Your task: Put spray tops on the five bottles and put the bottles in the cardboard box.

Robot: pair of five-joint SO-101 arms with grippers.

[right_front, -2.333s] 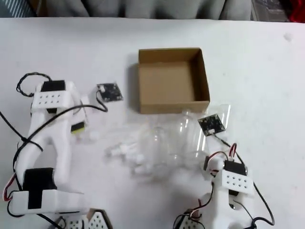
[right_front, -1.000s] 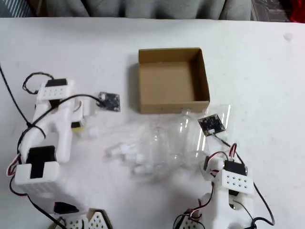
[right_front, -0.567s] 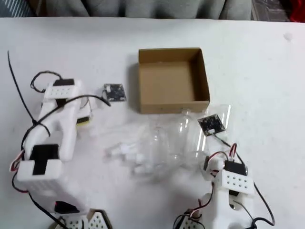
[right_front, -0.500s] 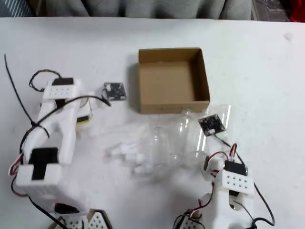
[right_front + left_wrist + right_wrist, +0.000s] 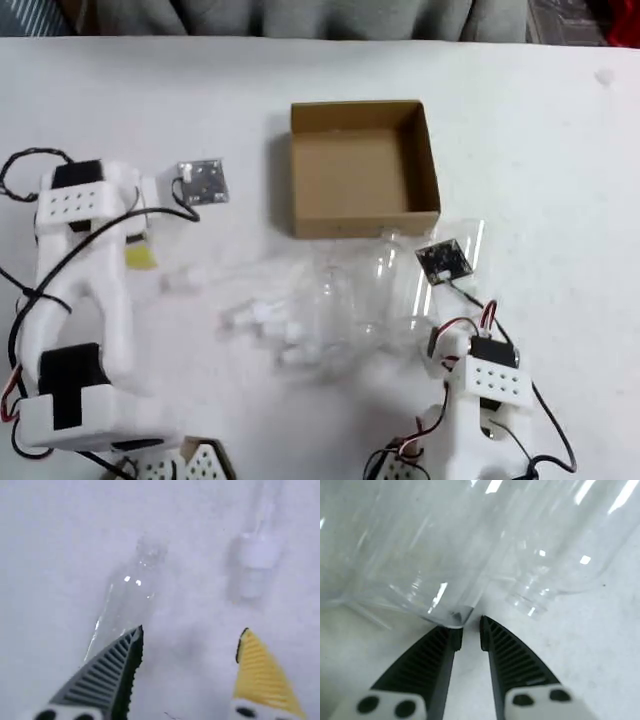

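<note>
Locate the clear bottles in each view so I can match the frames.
High view: clear bottles piled on the table, just on the arms' side of the cardboard box.
Left wrist view: one bottle lying ahead of the grey jaw, a spray top beside it.
Right wrist view: bottles right at the jaws' tips.
Shared landmark: the white table.
</note>
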